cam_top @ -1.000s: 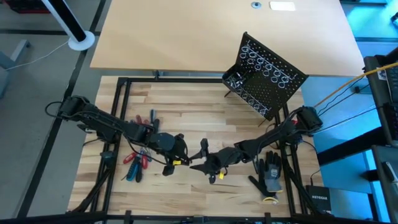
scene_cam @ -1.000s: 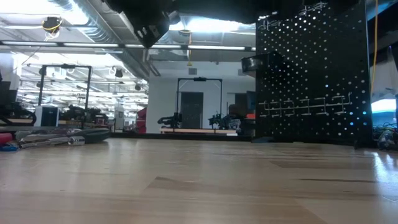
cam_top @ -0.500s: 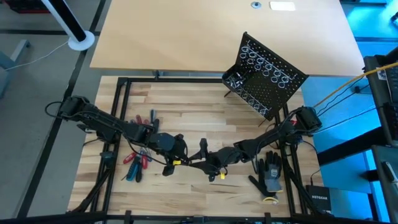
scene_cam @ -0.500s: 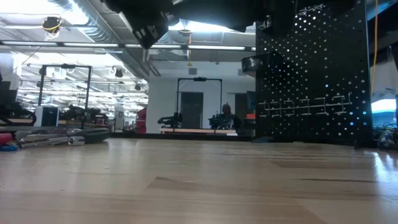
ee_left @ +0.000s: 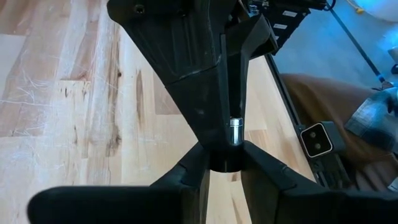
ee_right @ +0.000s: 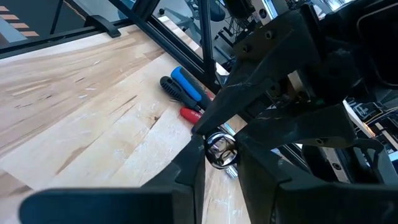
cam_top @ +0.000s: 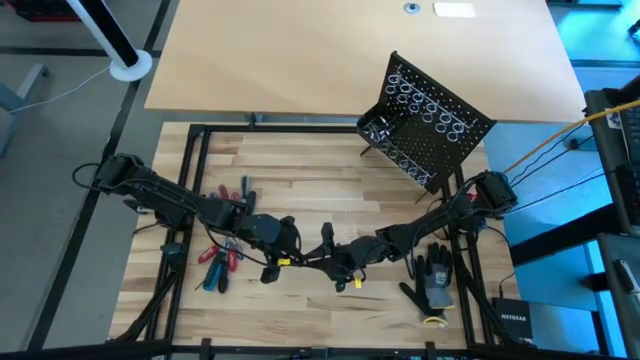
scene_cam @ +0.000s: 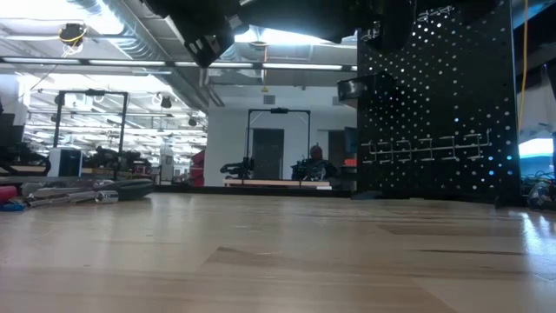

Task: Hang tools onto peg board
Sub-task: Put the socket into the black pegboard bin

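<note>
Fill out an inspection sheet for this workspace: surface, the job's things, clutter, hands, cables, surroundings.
Surface: pale wooden tabletop, bare in the middle.
Job's things: black peg board stands at the far right, tilted, its wire rings look empty; red and blue screwdrivers lie near the left arm; a short, hollow silver socket is held between the two hands.
Clutter: black-and-grey work glove near the right arm.
Hands: left hand shut on the socket; right hand meets it at the socket.
Cables: yellow cable beyond the right edge.
Surroundings: workshop hall, a person far behind.
</note>
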You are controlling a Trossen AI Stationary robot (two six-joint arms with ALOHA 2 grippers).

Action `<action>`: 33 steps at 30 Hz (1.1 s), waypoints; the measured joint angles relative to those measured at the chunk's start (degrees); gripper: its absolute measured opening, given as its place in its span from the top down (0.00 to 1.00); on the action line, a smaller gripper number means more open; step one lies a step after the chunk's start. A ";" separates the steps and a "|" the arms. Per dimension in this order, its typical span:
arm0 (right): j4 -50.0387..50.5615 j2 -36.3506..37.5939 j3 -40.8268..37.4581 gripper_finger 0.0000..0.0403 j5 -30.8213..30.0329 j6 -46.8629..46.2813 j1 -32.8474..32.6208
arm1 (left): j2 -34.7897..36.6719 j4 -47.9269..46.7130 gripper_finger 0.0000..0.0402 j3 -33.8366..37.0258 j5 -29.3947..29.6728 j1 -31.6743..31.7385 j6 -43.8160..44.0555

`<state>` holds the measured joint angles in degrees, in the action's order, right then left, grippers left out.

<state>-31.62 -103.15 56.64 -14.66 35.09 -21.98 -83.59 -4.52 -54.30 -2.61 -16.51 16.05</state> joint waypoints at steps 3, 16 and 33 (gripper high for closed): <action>0.00 0.00 0.00 0.80 -0.19 0.00 0.00 | 0.00 0.01 0.84 0.00 0.03 0.00 0.17; 0.64 -0.20 -0.09 0.81 -5.43 -0.02 -0.13 | 1.48 -2.89 0.63 -0.28 1.07 1.95 2.75; 9.55 12.09 -0.13 0.81 -37.23 -3.24 0.70 | 17.17 -13.95 0.59 7.93 17.49 3.96 -3.56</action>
<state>-22.07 -91.06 56.51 -51.89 31.85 -21.28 -66.42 -18.47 -46.38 14.87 -12.56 12.49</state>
